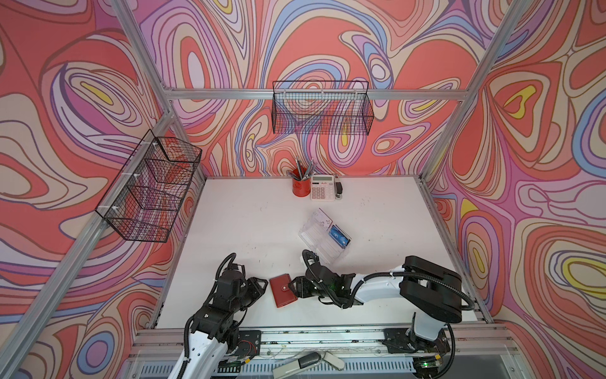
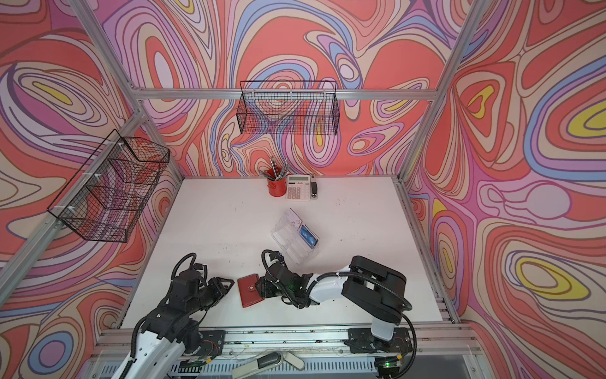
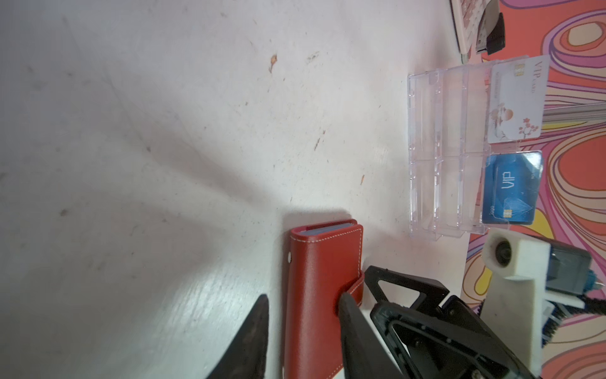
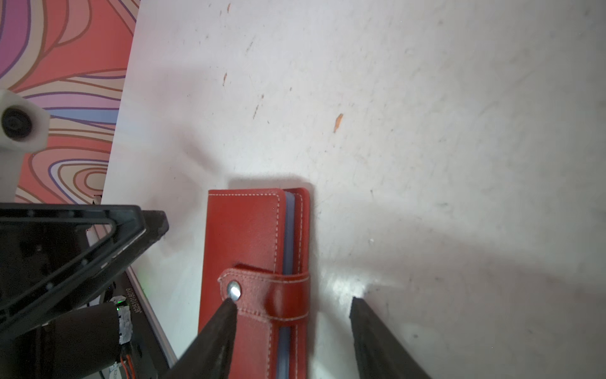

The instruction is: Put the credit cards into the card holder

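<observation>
The red wallet (image 1: 283, 291) lies flat near the 6 o'clock edge of the white table (image 1: 246, 223). The card sleeves (image 4: 289, 229) are inside it, and only their thin bluish edges peek out between the covers. The left gripper (image 3: 303, 297) comes in from 9 o'clock with its two fingers spread, one over the table beside the wallet and one over its cover, and I see no squeeze yet. The right gripper (image 4: 293, 302) comes in from 3 o'clock, also spread. One of its finger tips sits right at the shiny snap (image 4: 234, 291) on the strap (image 4: 285, 295), and the other is over bare table beside the wallet. I think the job now is to pop the strap open. To do it well, the left gripper should pinch the wallet firmly so it cannot slide. The right one should catch the end of the strap, not the cover, and pull up gently. The clear plastic box (image 1: 323, 251) waits at about 1 o'clock from the wallet, with a blue card (image 1: 339, 237) and a white card (image 1: 323, 216) in it. A red pen cup (image 1: 299, 188) and a calculator (image 1: 322, 187) stand far off at 12 o'clock, out of the way. The two grippers are very close together, so they could bump.
</observation>
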`<state>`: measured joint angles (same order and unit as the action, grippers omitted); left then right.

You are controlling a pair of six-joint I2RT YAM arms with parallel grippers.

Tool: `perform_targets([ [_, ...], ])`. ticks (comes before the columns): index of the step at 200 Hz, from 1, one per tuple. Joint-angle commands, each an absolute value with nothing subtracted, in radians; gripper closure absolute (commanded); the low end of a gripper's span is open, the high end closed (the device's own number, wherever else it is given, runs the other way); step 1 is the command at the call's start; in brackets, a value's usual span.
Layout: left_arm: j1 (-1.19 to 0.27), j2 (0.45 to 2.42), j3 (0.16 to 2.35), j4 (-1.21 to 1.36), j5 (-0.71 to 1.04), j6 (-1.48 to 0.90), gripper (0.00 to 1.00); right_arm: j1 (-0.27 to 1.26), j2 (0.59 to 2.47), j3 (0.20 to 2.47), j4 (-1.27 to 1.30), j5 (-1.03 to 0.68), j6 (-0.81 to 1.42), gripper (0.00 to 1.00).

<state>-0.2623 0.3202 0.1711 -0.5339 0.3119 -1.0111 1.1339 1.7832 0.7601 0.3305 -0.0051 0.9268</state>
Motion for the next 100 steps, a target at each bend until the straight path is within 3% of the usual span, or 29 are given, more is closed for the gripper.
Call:
perform_targets([
  [1,-0.269,0.329,0.138,-0.505,0.343,-1.052,0.64,1.14,1.818,0.75,0.372,-0.009,0.982,0.42],
  [57,-0.347,0.434,0.097,-0.348,0.312,-1.082,0.67,1.143,1.829,0.732,0.415,0.0,1.005,0.48],
  [100,-0.504,0.637,0.1,-0.168,0.198,-1.12,0.75,1.143,1.822,0.709,0.446,0.005,1.023,0.51],
])
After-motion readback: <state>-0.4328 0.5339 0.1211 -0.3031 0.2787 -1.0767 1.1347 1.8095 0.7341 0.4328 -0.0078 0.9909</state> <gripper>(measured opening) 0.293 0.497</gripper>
